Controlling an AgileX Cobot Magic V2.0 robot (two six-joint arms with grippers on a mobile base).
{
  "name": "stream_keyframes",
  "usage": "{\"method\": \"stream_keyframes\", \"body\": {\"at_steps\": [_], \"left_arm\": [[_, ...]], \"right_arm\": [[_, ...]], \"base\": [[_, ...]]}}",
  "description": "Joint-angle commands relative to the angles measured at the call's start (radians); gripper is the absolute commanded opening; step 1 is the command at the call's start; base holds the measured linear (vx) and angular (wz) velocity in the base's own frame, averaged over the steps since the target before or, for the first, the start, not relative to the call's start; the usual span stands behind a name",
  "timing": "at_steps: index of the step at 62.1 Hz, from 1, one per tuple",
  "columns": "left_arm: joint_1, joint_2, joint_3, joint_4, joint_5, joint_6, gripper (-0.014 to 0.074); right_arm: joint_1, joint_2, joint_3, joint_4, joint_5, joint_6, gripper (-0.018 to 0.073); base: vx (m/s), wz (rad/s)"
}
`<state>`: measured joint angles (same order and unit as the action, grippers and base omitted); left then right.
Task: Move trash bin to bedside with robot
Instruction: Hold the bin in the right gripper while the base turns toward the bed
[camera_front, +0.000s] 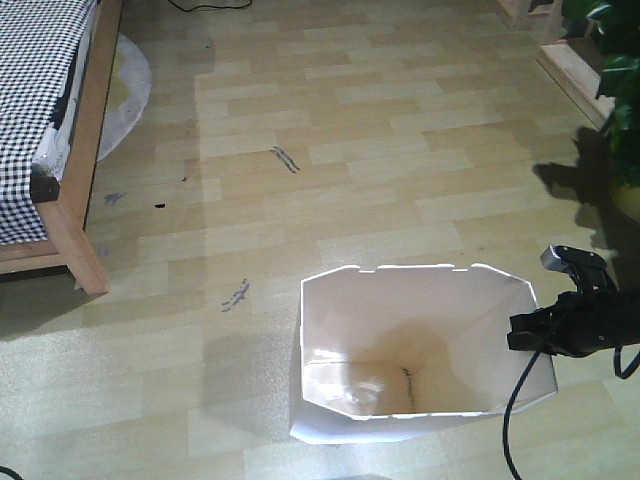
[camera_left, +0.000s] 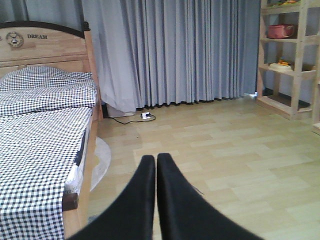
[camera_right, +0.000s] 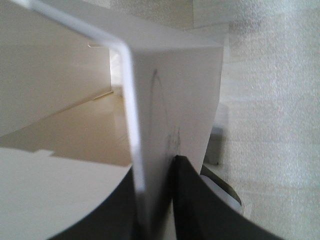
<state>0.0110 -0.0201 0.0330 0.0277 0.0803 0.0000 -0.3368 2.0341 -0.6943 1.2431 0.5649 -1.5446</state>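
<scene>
The right hand (camera_right: 156, 200) pinches the right wall of the bin (camera_front: 400, 340), low in the frame, the left hand (camera_left: 156, 170) is closed and empty, and the bed (camera_front: 85, 150) sits well apart at upper left, so most of the move looks still to do.

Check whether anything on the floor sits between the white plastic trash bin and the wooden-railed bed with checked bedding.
Nothing visible does. Between the white thin-walled plastic trash bin and the bed's light brown wooden side rail lies bare plank floor, with only flat dark scuff marks. The right gripper is clamped on the bin's wall.
</scene>
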Motion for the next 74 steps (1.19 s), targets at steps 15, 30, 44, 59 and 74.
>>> {"method": "stream_keyframes", "body": {"at_steps": [15, 30, 44, 59, 74], "left_arm": [[-0.006, -0.008, 0.012, -0.009, -0.074, -0.014, -0.0006], [-0.006, -0.008, 0.012, -0.009, -0.074, -0.014, -0.0006], [-0.006, -0.008, 0.012, -0.009, -0.074, -0.014, -0.0006], [-0.006, -0.008, 0.012, -0.009, -0.074, -0.014, -0.0006], [-0.006, -0.008, 0.012, -0.009, -0.074, -0.014, -0.0006]], "right_arm": [[-0.004, -0.063, -0.017, 0.072, 0.183, 0.011, -0.0003], [-0.004, -0.063, -0.017, 0.072, 0.183, 0.011, -0.0003], [-0.004, -0.063, -0.017, 0.072, 0.183, 0.011, -0.0003], [-0.004, -0.063, -0.017, 0.072, 0.183, 0.011, -0.0003], [-0.004, -0.063, -0.017, 0.072, 0.183, 0.011, -0.0003]], "base": [[0.28, 0.05], [0.28, -0.02], [0.30, 0.00], [0.33, 0.06], [0.34, 0.13]]}}
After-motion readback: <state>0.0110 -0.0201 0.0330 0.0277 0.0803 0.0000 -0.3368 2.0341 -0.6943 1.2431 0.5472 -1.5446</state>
